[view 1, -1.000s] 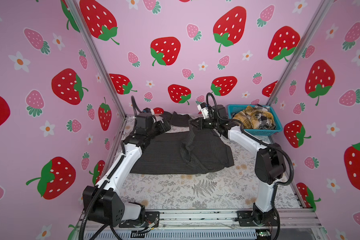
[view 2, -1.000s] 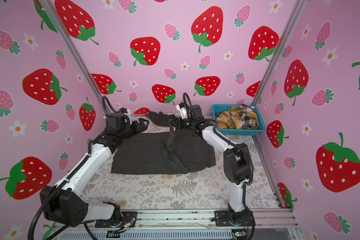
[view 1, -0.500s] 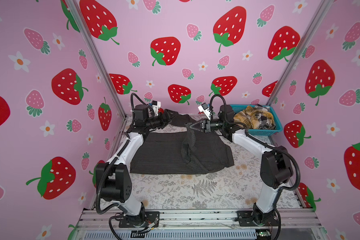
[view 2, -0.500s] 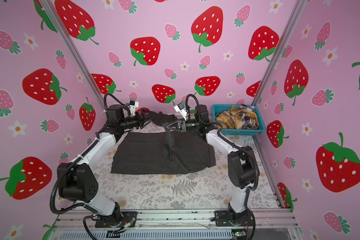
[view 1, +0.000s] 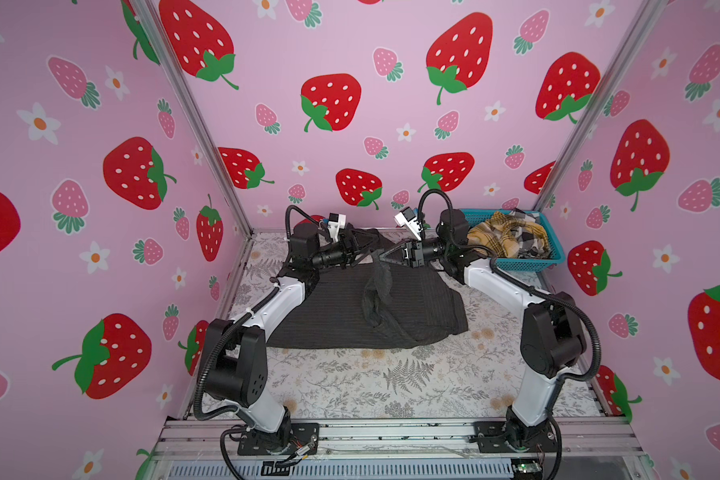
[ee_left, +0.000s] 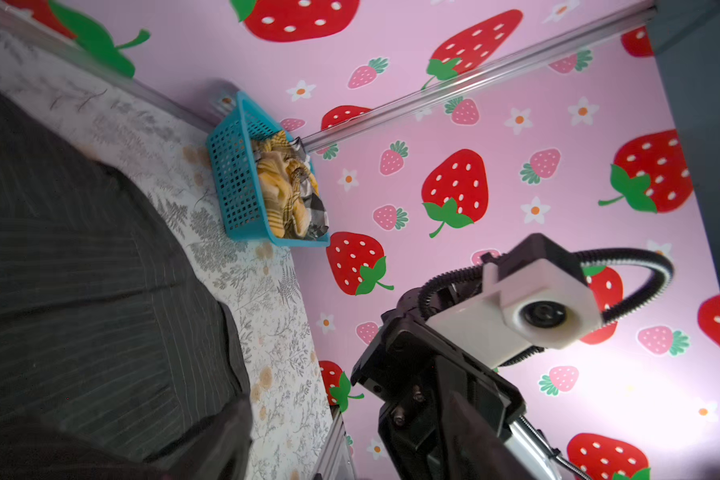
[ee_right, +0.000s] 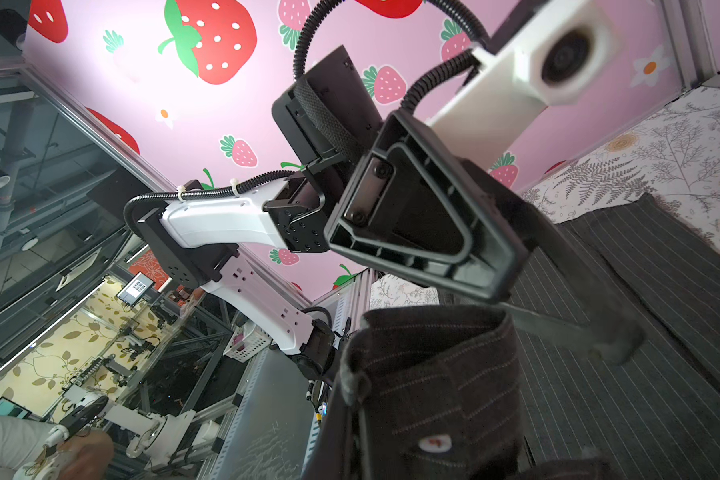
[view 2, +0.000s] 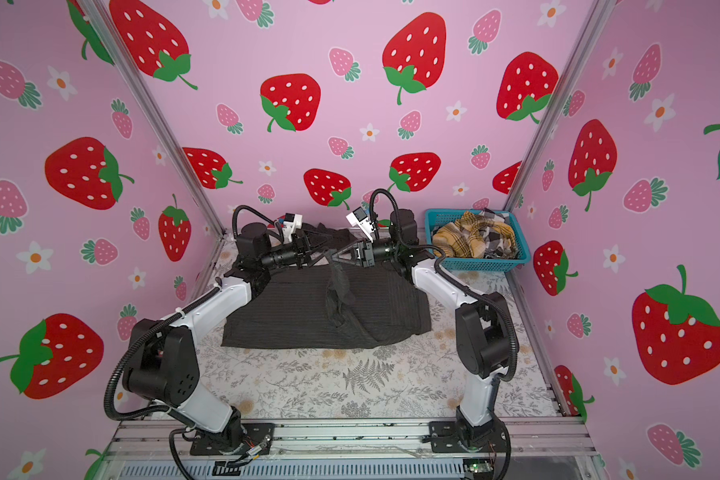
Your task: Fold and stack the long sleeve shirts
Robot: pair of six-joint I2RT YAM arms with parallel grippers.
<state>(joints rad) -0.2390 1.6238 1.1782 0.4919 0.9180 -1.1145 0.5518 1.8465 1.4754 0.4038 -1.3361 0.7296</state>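
Charcoal pinstriped cloth shirt (view 1: 412,307) lies spread mid-table on the floral-printed table cover (view 1: 391,386), its limp sleeve (view 1: 377,291) pinched up by the clenched right gripper (view 1: 381,255). Just left, nearly tip to tip, the left gripper (view 1: 364,249) has its jaws partly apart, holding nothing visible. The thin fabric could slip from so small a pinch, or the grippers collide. At far right, a teal mesh plastic basket (view 1: 553,259) holds crumpled plaid shirts (view 1: 504,232).

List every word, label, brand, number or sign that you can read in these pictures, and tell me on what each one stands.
No text can be read.
The monitor behind the glass in the right wrist view shows a grid of tiles, too small to read.
The dark pinstriped shirt, the blue basket and the strawberry wall carry no lettering.
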